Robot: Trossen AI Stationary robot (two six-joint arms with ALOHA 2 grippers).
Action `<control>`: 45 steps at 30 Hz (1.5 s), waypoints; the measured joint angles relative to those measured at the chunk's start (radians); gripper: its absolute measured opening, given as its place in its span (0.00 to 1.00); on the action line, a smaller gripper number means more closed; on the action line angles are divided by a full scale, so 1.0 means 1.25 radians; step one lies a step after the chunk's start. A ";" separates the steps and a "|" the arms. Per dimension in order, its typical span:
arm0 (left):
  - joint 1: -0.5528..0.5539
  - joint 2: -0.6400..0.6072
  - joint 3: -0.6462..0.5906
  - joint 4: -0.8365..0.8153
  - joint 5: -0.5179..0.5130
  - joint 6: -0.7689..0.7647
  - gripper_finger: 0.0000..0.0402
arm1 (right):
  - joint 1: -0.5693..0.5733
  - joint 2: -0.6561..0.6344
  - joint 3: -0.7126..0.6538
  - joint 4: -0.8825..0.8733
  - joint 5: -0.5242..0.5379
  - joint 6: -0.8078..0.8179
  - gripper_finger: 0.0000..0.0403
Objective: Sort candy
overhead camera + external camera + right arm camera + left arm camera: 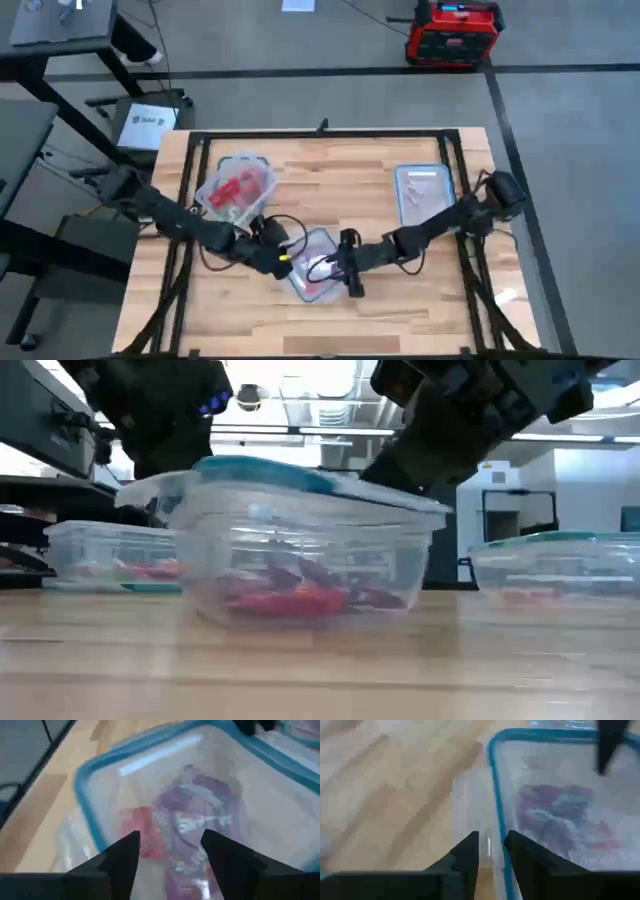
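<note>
My left gripper (491, 851) is part open at the middle tub's (318, 243) rim. My right gripper (170, 851) hangs open over its candy (200, 835). Red already sits in the left tub (225, 165); this mix remains.

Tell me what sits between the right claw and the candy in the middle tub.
A clear blue-rimmed lid covers the middle tub; the open right claw hovers above it, candy visible beneath, per the right wrist view.

A wooden surface (400, 300) carries three clear tubs: one tub (236, 188) at the far left, one tub (421, 190) at the far right, and a middle tub (312, 264) near the front.
</note>
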 joint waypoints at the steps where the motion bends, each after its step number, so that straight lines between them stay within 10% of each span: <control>1: -0.006 0.001 -0.001 0.020 0.006 -0.001 0.23 | -0.001 -0.014 -0.001 -0.021 0.000 -0.005 0.53; 13: -0.024 0.001 0.028 0.182 0.004 0.121 0.23 | -0.003 -0.167 -0.002 -0.035 0.027 0.080 0.53; 23: -0.023 0.001 0.029 0.090 -0.003 0.224 0.23 | 0.046 0.053 0.011 0.289 0.232 0.081 0.52; 45: -0.023 0.001 -0.011 0.042 -0.031 0.224 0.23 | 0.011 0.214 0.065 0.297 0.190 0.061 0.01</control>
